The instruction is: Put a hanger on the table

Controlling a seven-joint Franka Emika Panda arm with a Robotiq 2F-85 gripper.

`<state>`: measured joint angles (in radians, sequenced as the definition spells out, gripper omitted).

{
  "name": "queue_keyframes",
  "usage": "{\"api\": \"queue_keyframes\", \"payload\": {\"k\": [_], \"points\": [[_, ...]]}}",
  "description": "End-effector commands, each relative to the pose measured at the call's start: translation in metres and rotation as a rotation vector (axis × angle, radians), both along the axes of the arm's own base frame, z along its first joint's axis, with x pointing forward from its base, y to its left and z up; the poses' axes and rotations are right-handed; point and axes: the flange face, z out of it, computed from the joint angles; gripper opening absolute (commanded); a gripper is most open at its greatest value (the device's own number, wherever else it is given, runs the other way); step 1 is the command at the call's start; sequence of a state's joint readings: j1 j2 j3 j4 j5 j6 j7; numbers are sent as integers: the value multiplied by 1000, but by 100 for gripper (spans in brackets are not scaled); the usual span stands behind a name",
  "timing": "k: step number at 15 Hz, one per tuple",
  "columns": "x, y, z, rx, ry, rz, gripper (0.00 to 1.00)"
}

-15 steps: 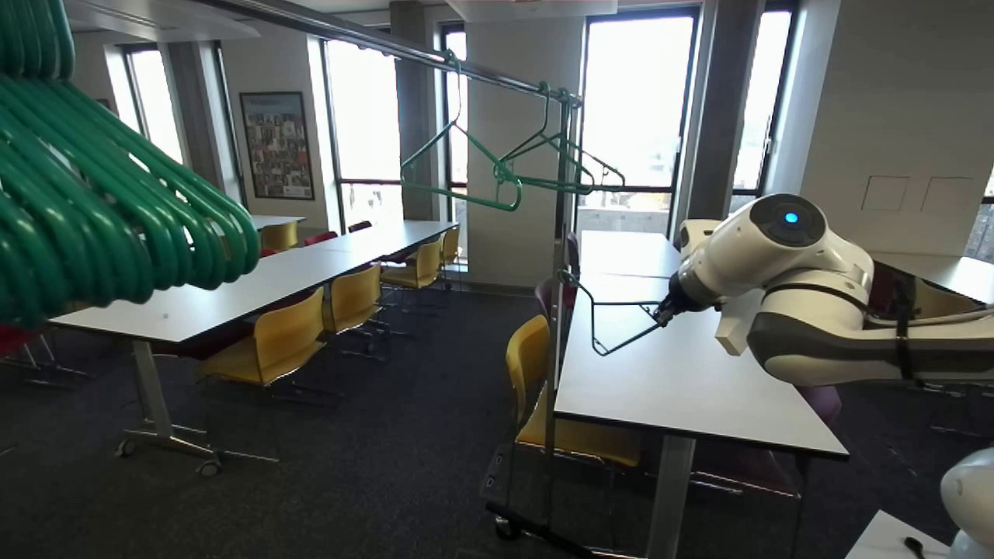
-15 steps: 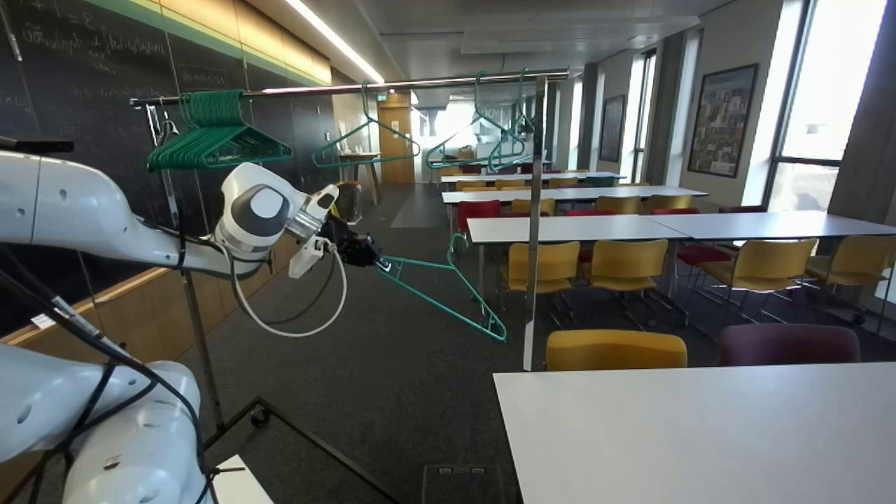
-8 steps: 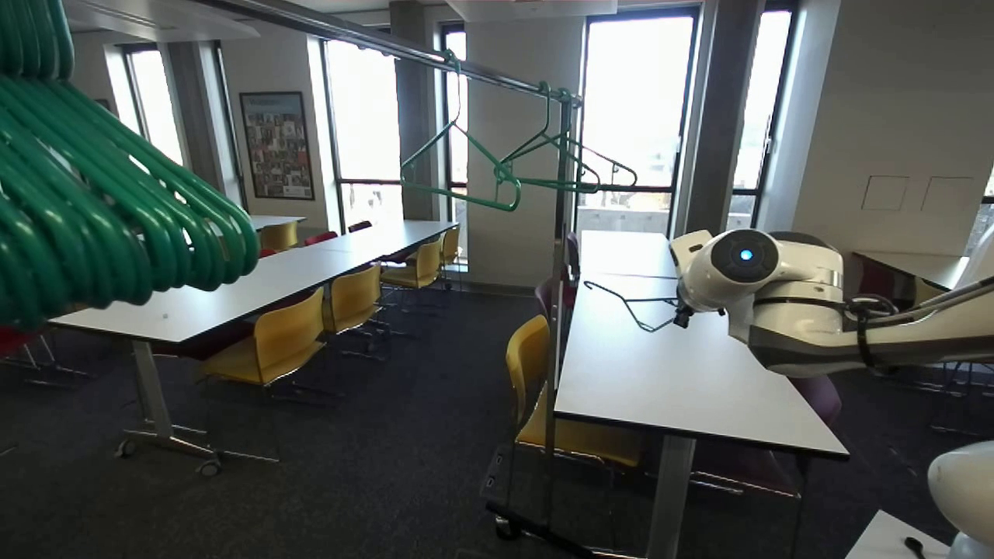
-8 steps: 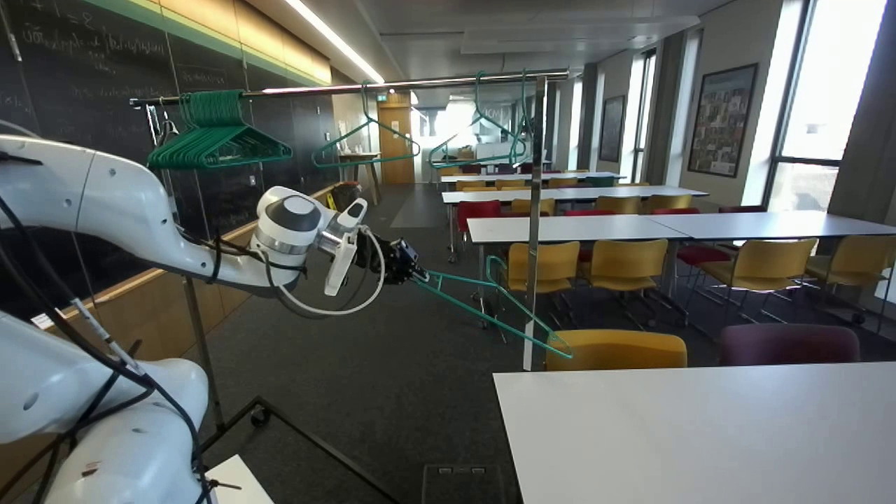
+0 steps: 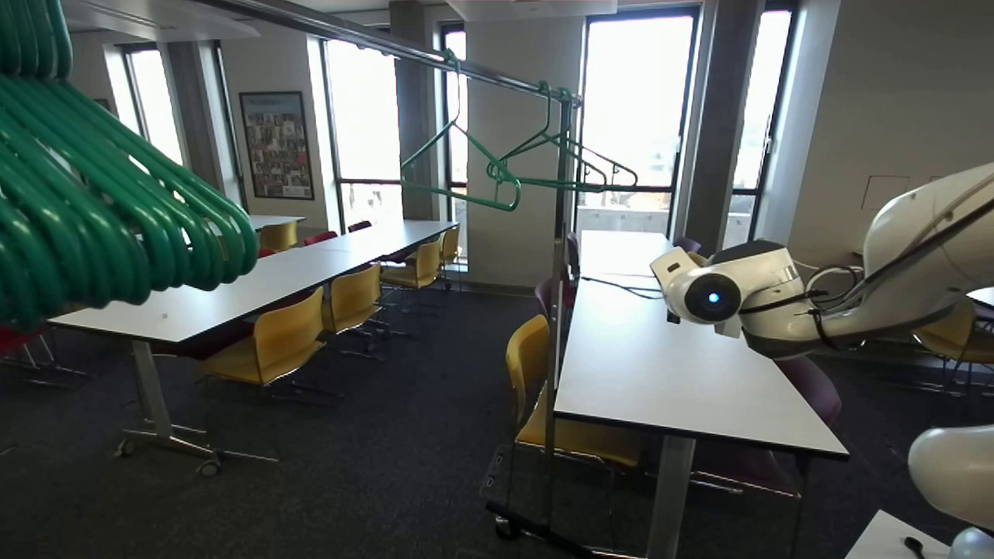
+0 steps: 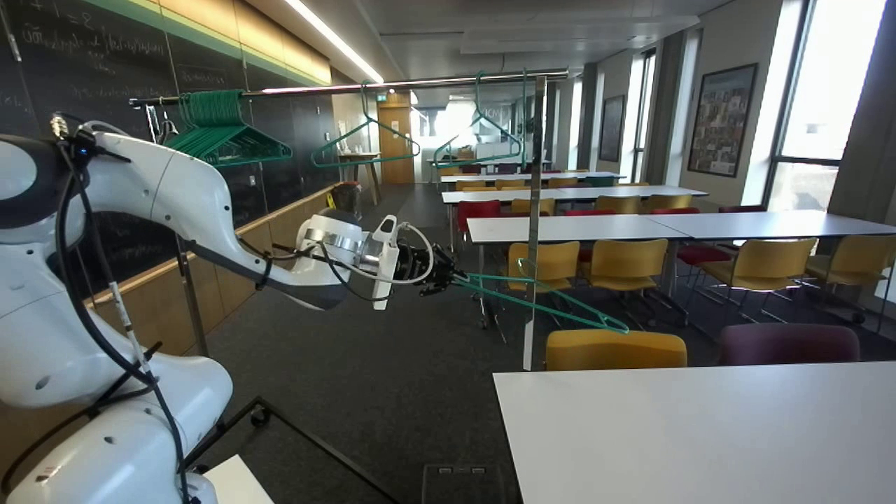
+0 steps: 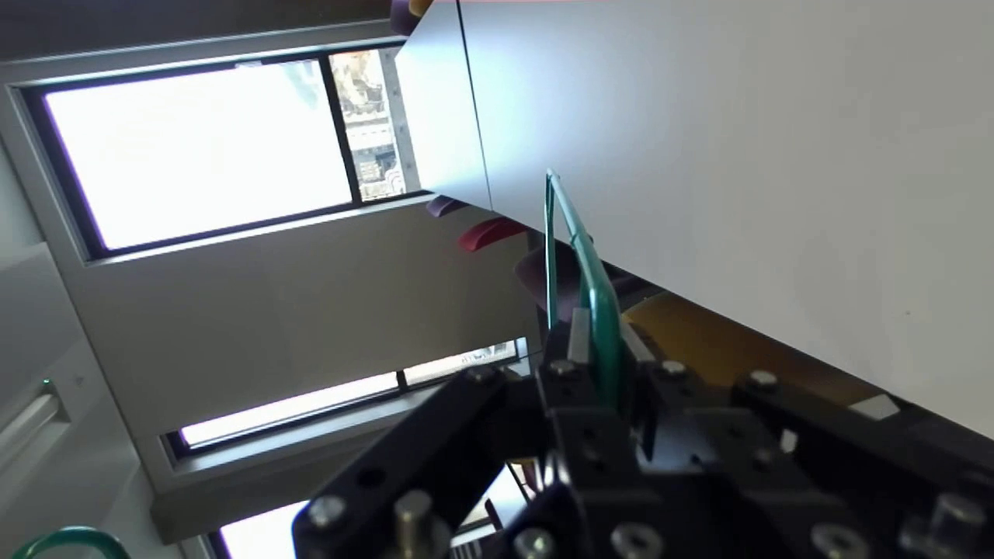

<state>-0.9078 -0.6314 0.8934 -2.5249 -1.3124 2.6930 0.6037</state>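
Observation:
My gripper [image 6: 458,275] is shut on one end of a thin green hanger [image 6: 490,291]. In the wrist view the hanger [image 7: 594,272] runs out from between the fingertips [image 7: 608,341]. It is held in the air, almost flat, its far end sloping slightly down. The white table [image 6: 700,434] fills the lower right of an exterior view, and the hanger's far end appears above a yellow chair back beyond its edge. In an exterior view the hanger [image 5: 633,290] shows thinly against the table [image 5: 683,373]; my wrist hides the fingers there. The table also fills the right of the wrist view [image 7: 776,155].
A metal clothes rack's post [image 6: 533,210] stands beside the table, overlapping the held hanger in view. Several green hangers [image 6: 231,143] are bunched on its rail and a few hang apart [image 6: 364,162]. A yellow chair [image 6: 616,348] and a purple chair [image 6: 789,344] stand along the table.
The arm has swung toward the table, carrying the hanger with it. In an exterior view the hanger has moved right past the rack post and turned flatter. The grip has not visibly changed.

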Motion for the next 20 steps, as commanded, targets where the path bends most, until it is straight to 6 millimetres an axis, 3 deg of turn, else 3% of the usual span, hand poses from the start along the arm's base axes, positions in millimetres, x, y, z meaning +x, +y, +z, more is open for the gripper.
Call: {"api": "queue_keyframes", "payload": {"k": [1,6,9,11,15,17,20], "points": [[30,-9,-6,-5,-88,17,2],[30,-43,-50,-49,-13,-65,2],[26,-56,-59,0,-3,-102,2],[24,-52,-61,-6,5,-89,7],[24,-49,-62,-4,7,-83,7],[23,-43,-62,-22,-5,-82,2],[27,-30,-92,-70,48,-83,2]]}}
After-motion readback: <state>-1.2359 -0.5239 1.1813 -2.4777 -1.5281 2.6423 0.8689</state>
